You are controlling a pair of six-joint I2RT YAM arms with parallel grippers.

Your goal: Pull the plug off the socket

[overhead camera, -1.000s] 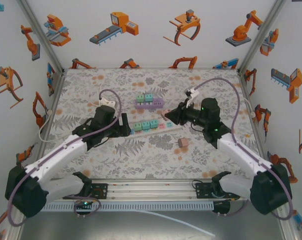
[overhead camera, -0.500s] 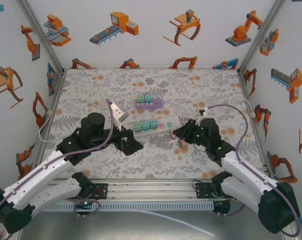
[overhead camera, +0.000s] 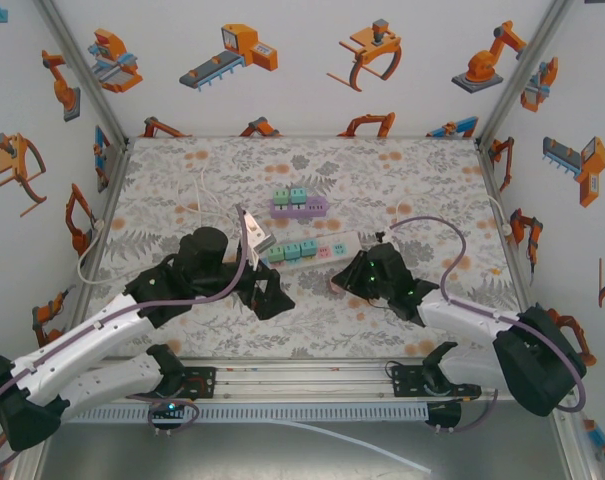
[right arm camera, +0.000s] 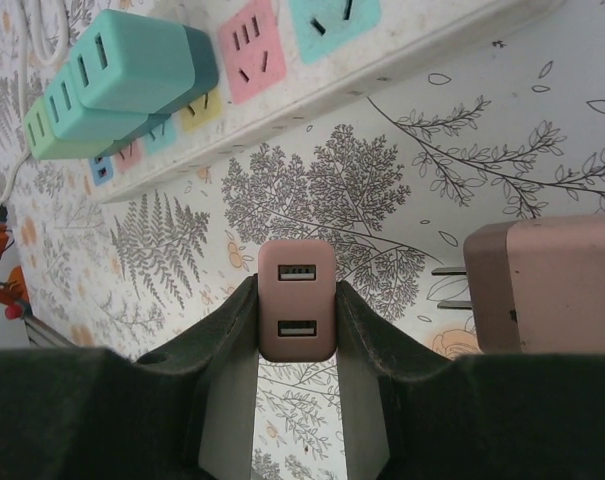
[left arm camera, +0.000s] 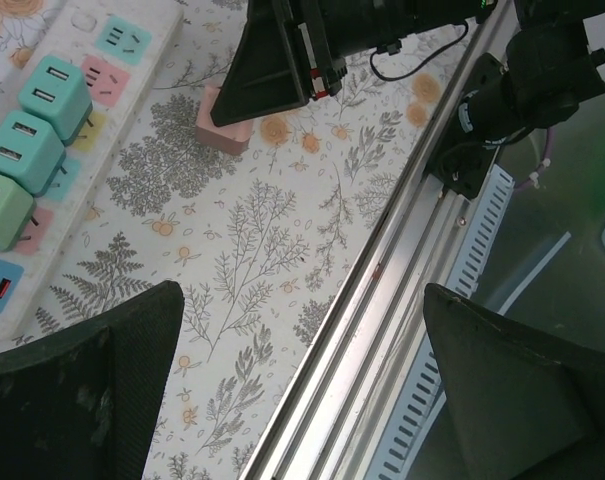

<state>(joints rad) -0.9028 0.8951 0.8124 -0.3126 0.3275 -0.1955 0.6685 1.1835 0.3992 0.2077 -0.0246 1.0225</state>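
Note:
In the right wrist view my right gripper [right arm camera: 296, 292] is shut on a pink plug [right arm camera: 296, 320] with two USB ports, held just above the table and clear of the socket strip. The white socket strip [right arm camera: 312, 70] lies beyond it, still carrying teal plugs [right arm camera: 132, 60]. A second pink plug [right arm camera: 552, 285] lies on the table to the right, prongs showing. From above, the strip [overhead camera: 332, 243] sits mid-table with my right gripper [overhead camera: 342, 280] just in front of it. My left gripper [overhead camera: 267, 292] stands open and holds nothing; its fingers [left arm camera: 82, 385] spread wide over the table.
A purple socket strip [overhead camera: 300, 206] with teal plugs lies farther back. The aluminium rail [left arm camera: 402, 270] runs along the near table edge. A white cable [overhead camera: 207, 190] trails back left from the strip.
My left gripper has opened and drawn back toward the near edge. My right arm has moved from the strip toward the near side, still shut on the pink plug.

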